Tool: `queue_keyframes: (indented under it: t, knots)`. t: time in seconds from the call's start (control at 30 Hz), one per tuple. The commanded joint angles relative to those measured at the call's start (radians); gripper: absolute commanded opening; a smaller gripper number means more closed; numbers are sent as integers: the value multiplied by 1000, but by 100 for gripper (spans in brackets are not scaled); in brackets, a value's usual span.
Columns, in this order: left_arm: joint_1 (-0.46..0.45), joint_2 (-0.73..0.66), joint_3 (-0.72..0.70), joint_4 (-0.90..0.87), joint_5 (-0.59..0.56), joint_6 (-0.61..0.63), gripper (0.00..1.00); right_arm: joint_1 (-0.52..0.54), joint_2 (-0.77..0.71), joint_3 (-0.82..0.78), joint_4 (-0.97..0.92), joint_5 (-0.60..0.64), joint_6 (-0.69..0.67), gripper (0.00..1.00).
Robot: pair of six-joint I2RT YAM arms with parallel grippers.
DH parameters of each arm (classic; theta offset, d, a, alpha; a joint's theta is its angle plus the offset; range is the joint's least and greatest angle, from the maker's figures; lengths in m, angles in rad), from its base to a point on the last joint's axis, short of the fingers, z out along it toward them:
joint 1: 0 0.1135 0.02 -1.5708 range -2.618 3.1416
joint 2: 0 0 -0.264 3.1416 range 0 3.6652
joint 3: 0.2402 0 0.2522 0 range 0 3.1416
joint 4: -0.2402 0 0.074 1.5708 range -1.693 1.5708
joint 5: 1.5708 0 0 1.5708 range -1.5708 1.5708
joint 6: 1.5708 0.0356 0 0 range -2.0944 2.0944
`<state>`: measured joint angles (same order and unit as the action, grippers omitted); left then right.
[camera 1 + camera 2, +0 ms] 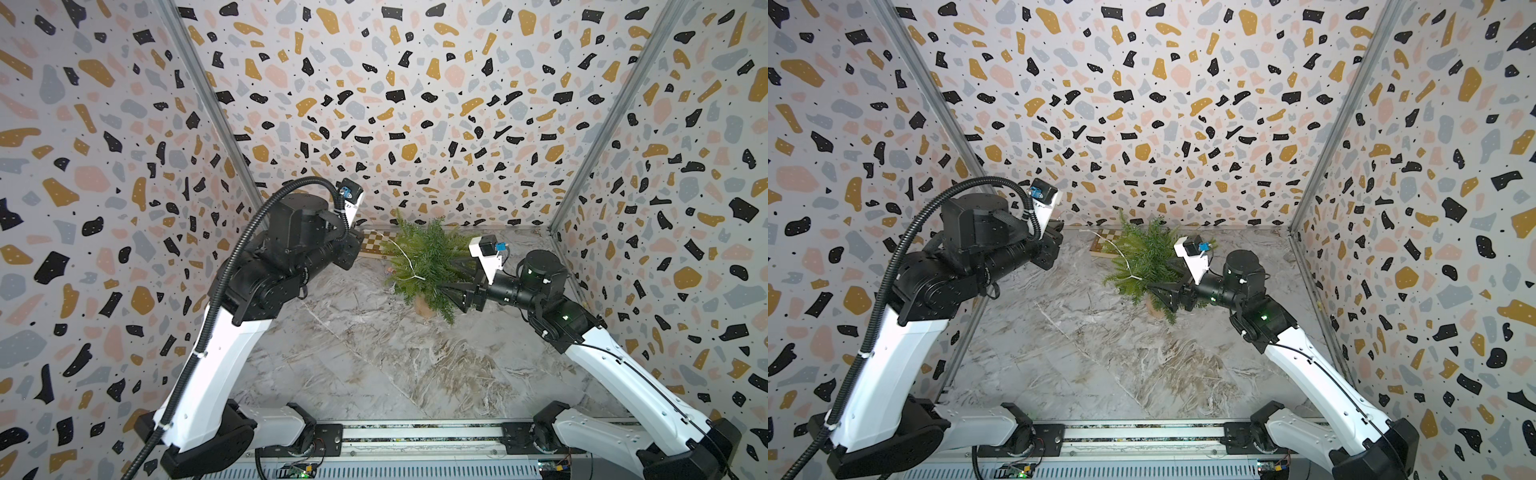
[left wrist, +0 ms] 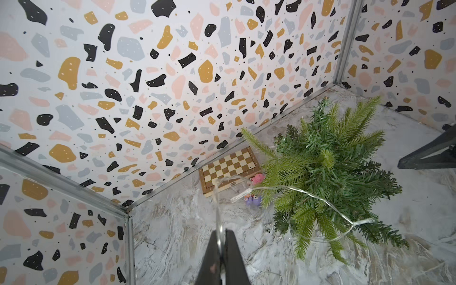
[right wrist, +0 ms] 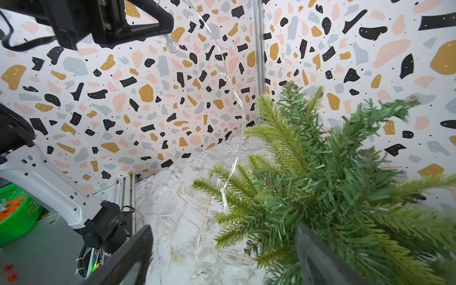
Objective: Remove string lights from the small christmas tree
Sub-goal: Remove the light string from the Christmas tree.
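The small christmas tree [image 1: 428,257] [image 1: 1146,257], green with a tan base, stands at the back of the marble floor. The string lights [image 2: 296,190], a thin clear strand, loop over its branches and rise to my left gripper [image 2: 221,233], which is shut on the strand, raised to the left of the tree. In the right wrist view the string lights [image 3: 237,98] arc from that gripper down into the tree [image 3: 333,185]. My right gripper [image 3: 223,228] [image 1: 451,293] is open and raised at the tree's right side, its fingers clear of the branches.
A tan-and-cream chessboard [image 2: 229,170] [image 1: 372,245] lies against the back wall, left of the tree. Pink [image 2: 257,179] and purple [image 2: 254,200] trinkets sit between board and tree. Patterned walls close in three sides. A green basket [image 3: 14,214] sits outside the cell.
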<state>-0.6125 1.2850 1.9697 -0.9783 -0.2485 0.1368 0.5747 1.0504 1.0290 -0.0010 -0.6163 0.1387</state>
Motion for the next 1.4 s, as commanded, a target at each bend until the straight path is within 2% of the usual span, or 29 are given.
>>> queue_keyframes:
  t: [0.0, 0.3, 0.6, 0.8, 1.0, 1.17, 1.37]
  knots:
    - [2, -43, -10, 15, -50, -5, 0, 25, 12, 6, -16, 8, -23, 90]
    - [26, -23, 51, -34, -199, 47, 0, 56, 37, 20, -13, 30, -28, 87]
    - [207, 18, 111, -53, -83, 18, 0, 84, 57, 29, -11, 44, -32, 86]
    - [253, 61, 173, -47, -39, 4, 0, 89, 63, 40, -15, 53, -35, 85]
    - [305, 156, 298, -62, -112, 48, 0, 90, 62, 55, -22, 58, -36, 84]
    - [358, 214, 325, -39, -117, 55, 0, 90, 58, 63, -34, 71, -42, 84]
    - [379, 328, 460, -54, -108, 70, 0, 91, 61, 77, -51, 82, -54, 84]
